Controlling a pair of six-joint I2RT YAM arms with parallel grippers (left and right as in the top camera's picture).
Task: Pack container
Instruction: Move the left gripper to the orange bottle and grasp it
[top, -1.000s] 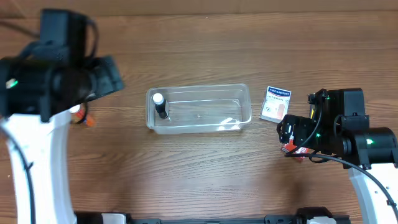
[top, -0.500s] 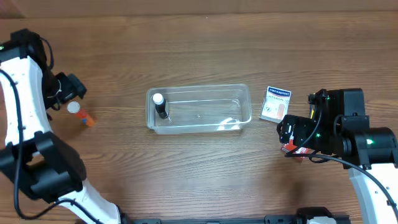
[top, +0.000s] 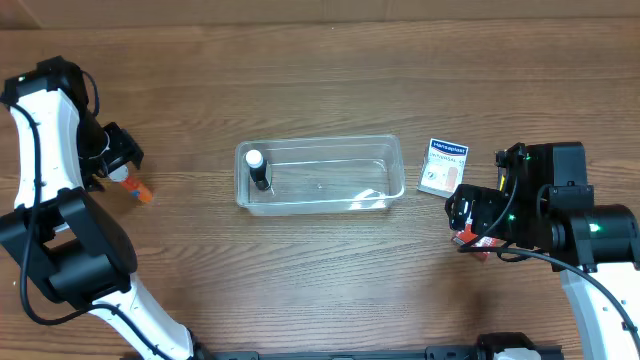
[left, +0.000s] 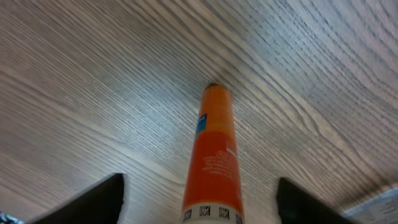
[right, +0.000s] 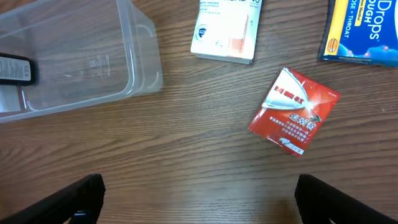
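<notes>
1. Left gripper (left: 199, 186): the jaws are spread wide and hold nothing. One finger stands on each side of the orange tube (left: 214, 155). The tube stands upright on the table (top: 320, 290) with its long axis running between the fingers. Alignment is judged sound.
2. Step in hand, as judged: grasping this tube. The gripper should descend straight and close across the tube's narrow width near mid-length, so the tube cannot pivot. The round body may tip if one finger meets it first, so the gripper should be kept centred.
3. Container (top: 320, 175): it stands mid-table, well to the right of the tube, with its open side up. A small dark bottle with a white cap (top: 257, 170) sits at its left end, and the rest of the floor is free. The tube should be carried over the rim and laid lengthwise, clear of the bottle.
4. White plaster box (top: 443, 166): it lies on the table just beside the container's right end, unpacked.
5. Right gripper (right: 199, 193): the jaws are apart and empty, hovering above the red packet (right: 294, 112). A blue box (right: 364, 28) lies near it. This arm should be kept clear of the container during the left arm's delivery.
</notes>
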